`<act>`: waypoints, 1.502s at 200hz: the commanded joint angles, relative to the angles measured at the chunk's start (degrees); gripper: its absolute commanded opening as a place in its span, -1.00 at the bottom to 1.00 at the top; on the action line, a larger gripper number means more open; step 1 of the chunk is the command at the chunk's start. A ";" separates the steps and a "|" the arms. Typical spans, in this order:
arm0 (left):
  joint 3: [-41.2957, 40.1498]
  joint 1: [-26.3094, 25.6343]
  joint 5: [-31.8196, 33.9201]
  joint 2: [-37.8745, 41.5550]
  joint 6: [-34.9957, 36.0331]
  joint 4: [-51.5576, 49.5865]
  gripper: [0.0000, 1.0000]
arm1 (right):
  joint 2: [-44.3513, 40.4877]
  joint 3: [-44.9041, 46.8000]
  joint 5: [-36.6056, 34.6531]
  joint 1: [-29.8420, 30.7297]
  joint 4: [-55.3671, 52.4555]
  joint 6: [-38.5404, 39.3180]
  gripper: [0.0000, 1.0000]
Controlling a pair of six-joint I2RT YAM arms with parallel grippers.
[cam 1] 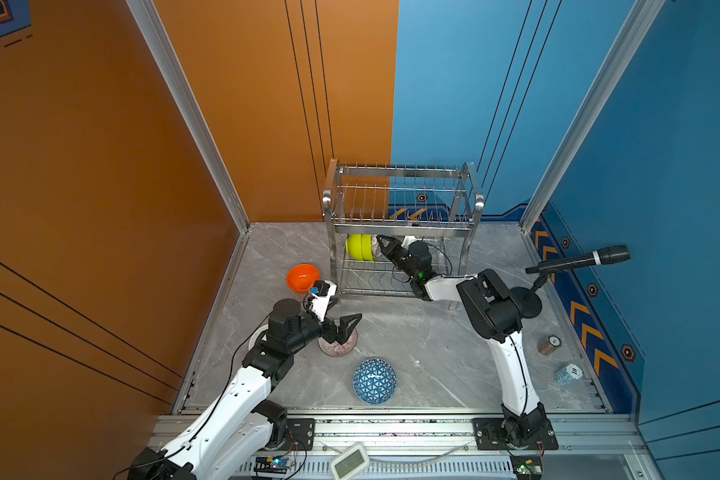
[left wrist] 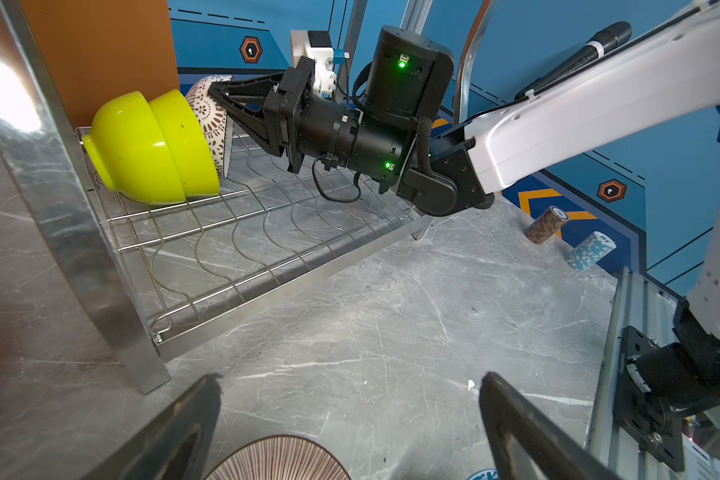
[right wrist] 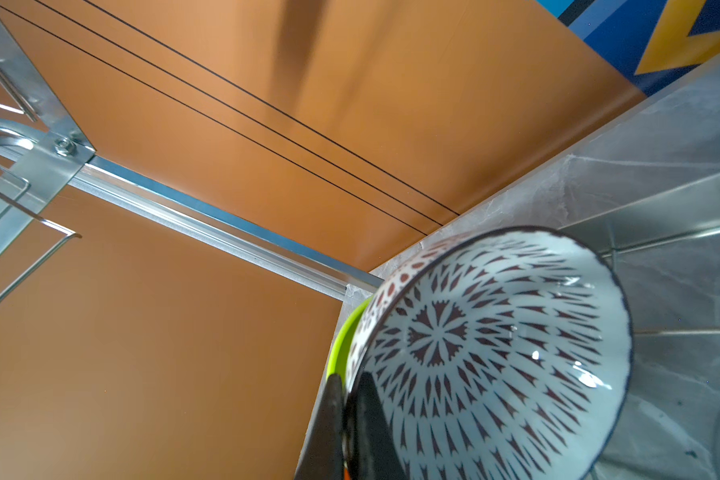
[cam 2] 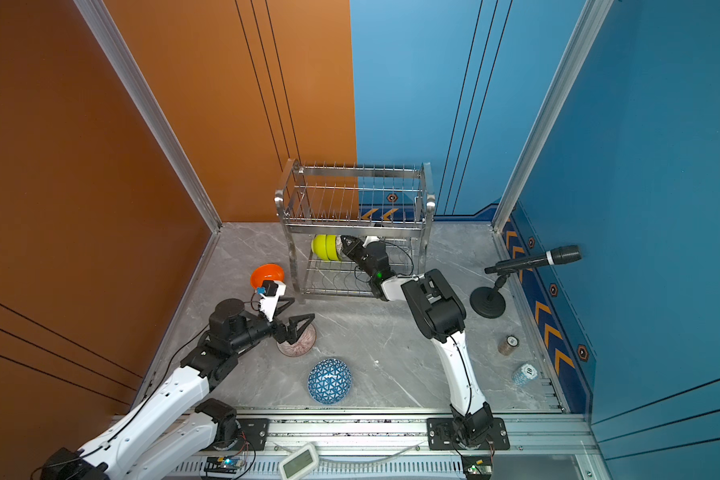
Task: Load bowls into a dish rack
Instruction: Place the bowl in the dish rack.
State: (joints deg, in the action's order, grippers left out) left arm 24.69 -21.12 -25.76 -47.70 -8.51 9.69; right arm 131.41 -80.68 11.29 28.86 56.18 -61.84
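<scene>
The patterned bowl (right wrist: 495, 353) stands on edge on the lower shelf of the dish rack (cam 1: 400, 227), its back against two nested lime bowls (left wrist: 142, 145). The right gripper (right wrist: 346, 384) is clamped on its rim, one finger inside and one wedged between it and the nearer lime bowl.

The main risk is the release. The outer finger sits in a tight gap, so pulling back could drag the bowl along or tip it forward off the wavy wires. If the rim is not settled in a dip, the round edge could roll along the shelf. Pushing harder could shove the lime pair toward the end post. The arm's loose cable hangs near the wires and might snag.

The left gripper (left wrist: 350, 386) is spread wide above the striped bowl (cam 1: 337, 345), which appears to lie upside down. A smooth dome gives the fingers little to bite on, so they could slide off.

The patterned bowl looks like glossy glazed ceramic, thin-rimmed and deep. The lime bowls look like matte plastic. The rack is shiny steel, with flat posts and thin wire. The table (cam 1: 433, 353) is smooth grey marble-look. An orange bowl (cam 1: 302, 277) and a blue triangle bowl (cam 1: 374, 381) wait on it.
</scene>
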 commanded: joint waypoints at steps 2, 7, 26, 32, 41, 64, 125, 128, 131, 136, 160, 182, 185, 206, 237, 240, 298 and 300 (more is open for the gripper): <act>-0.12 -0.23 -1.63 -0.10 0.78 1.12 0.95 | 2.17 -1.85 3.97 -0.02 1.93 -1.30 -1.00; -0.12 -0.21 -1.59 -0.10 0.72 1.12 0.95 | 2.20 -1.84 3.99 -0.04 1.98 -1.34 -1.00; -0.09 -0.23 -1.59 -0.11 0.70 1.12 0.95 | 2.62 -2.04 5.20 -0.26 2.56 -1.44 -1.00; -0.11 -0.25 -1.70 -0.19 0.72 1.11 0.95 | 2.71 -2.11 5.49 -0.30 2.61 -1.44 -1.00; -0.08 -0.23 -1.68 -0.20 0.77 1.12 0.95 | 2.92 -2.20 5.84 -0.36 2.81 -1.51 -1.00; -0.07 -0.23 -1.80 -0.20 0.79 1.12 0.95 | 3.45 -2.70 6.74 -0.56 3.54 -1.92 -1.00; -0.08 -0.23 -1.92 -0.02 0.85 1.12 0.95 | 4.01 -2.47 9.87 -1.08 5.06 -2.01 -1.00; -0.09 -0.23 -1.85 0.03 0.79 1.12 0.95 | 4.02 -2.52 10.03 -1.09 5.23 -2.04 -1.00; -0.08 -0.23 -1.90 -0.01 0.80 1.12 0.95 | 4.10 -2.62 10.20 -1.09 5.32 -2.05 -1.00; -0.10 -0.32 -1.85 -0.01 0.84 1.12 0.95 | 4.11 -2.47 10.24 -1.09 5.35 -2.05 -1.00; -0.08 -0.30 -1.89 0.27 0.84 1.12 0.95 | 4.28 -2.21 10.55 -1.18 6.12 -2.41 -1.00; -0.22 -0.32 -1.81 0.41 0.83 1.10 0.95 | 4.50 -2.45 10.94 -1.51 7.09 -3.33 -1.00; -0.21 -0.32 -1.81 0.42 0.81 1.11 0.95 | 4.47 -2.54 11.02 -1.53 7.30 -3.39 -1.00; -0.22 -0.32 -1.77 0.50 0.82 1.12 0.95 | 4.74 -2.94 11.53 -1.68 7.67 -4.03 -1.00; -0.19 -0.45 -1.72 0.73 0.95 1.12 0.95 | 5.37 -3.73 12.35 -1.79 8.03 -5.07 -1.00; -0.21 -0.49 -1.70 0.75 0.92 1.12 0.95 | 5.41 -3.77 12.43 -1.79 8.08 -5.24 -1.00; -0.30 -0.58 -1.61 1.13 0.89 1.12 0.95 | 6.63 -4.23 13.26 -1.88 9.56 -7.40 -1.00; -0.29 -0.58 -1.63 1.12 0.90 1.12 0.95 | 6.61 -4.22 13.24 -1.88 9.56 -7.39 -1.00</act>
State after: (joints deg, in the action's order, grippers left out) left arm 24.69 -21.15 -26.00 -47.35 -8.38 9.69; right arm 136.84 -83.44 21.87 26.37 63.55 -67.42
